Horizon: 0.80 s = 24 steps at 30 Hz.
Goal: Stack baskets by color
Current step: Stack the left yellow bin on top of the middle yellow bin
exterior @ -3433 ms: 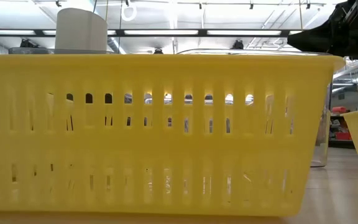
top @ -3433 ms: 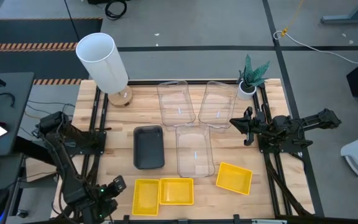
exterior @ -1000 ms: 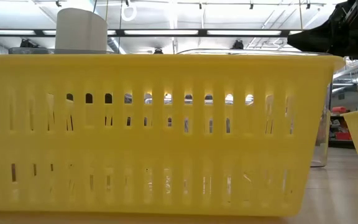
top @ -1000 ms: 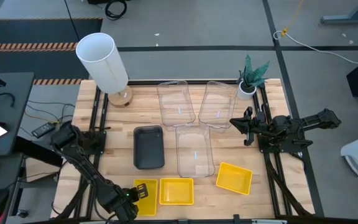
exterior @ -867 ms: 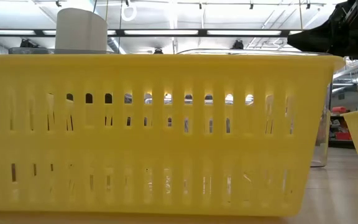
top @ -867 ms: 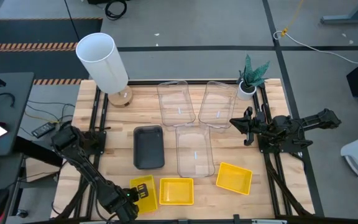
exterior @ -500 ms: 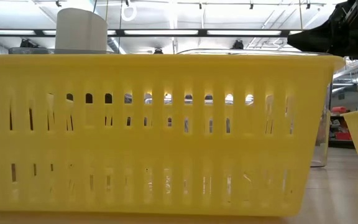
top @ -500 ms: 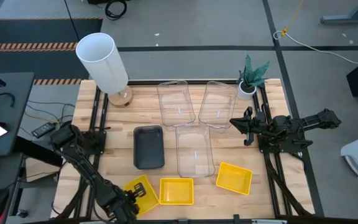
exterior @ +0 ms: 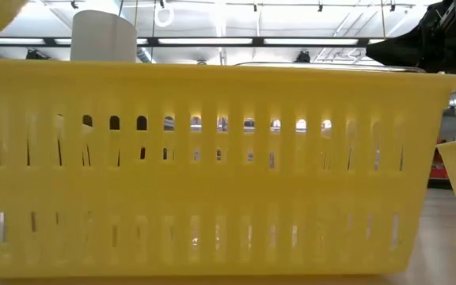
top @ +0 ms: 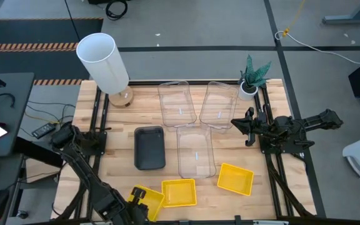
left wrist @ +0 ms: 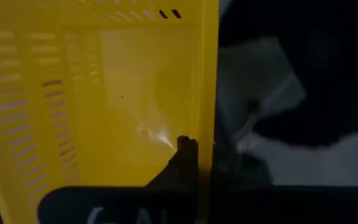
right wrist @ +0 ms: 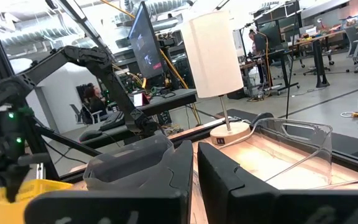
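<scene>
At the near left of the bench (top: 120, 134), the left claw (top: 137, 203) is clamped on the rim of a yellow basket (top: 147, 200). That basket sits tilted and turned askew, one corner pointing toward the bench's near edge, and its right side overlaps the rim of the middle yellow basket (top: 180, 192). In the left wrist view the finger (left wrist: 184, 155) grips the wall, with the slotted inside of the held basket (left wrist: 123, 93) facing the camera.

The middle yellow basket lies nearly square to the bench; in the low view its slotted wall (exterior: 212, 166) fills the picture. Behind and left of it a dark grey basket (top: 149, 147) lies flat, its long axis running front to back. At the far left corner stands a white lamp (top: 103, 62).

Three clear baskets follow: two side by side at the back (top: 177, 103) (top: 218, 104) and one in front of them (top: 195, 152), all with long axes running front to back.

A third yellow basket (top: 235, 179) rests alone at the near right, turned slightly askew. A small potted plant (top: 251, 78) stands at the far right corner.

The right claw (top: 249, 127) waits over the right side, its fingers close together with nothing between them.
</scene>
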Motion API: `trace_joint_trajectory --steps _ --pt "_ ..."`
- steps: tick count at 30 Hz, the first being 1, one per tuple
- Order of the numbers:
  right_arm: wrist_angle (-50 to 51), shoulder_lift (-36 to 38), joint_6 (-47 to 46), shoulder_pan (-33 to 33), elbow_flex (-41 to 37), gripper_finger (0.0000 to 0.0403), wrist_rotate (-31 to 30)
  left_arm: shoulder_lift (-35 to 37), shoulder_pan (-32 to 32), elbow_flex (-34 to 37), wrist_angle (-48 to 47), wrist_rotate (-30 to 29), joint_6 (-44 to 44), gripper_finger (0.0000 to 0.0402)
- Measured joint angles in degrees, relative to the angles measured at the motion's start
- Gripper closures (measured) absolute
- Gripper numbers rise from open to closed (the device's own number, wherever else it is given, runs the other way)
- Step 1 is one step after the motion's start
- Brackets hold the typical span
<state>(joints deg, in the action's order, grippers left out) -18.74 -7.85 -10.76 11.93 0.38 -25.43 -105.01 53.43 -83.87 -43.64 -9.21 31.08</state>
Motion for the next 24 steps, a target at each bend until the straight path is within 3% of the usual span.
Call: trace_joint_trajectory --steps 7,14,24 --pt "0.01 0.01 0.01 0.01 0.01 0.0373 0.00 0.00 0.00 -6.28 0.62 -7.31 9.12 0.0396" --pt "0.00 0.01 0.01 0.00 -0.01 0.0373 0.00 -1.07 -1.96 -10.76 1.87 -17.06 10.12 0.0397" --pt "-0.02 -0.01 0.02 0.01 -0.01 0.0373 0.00 -7.22 -8.08 -10.74 11.22 -18.06 7.36 0.0397"
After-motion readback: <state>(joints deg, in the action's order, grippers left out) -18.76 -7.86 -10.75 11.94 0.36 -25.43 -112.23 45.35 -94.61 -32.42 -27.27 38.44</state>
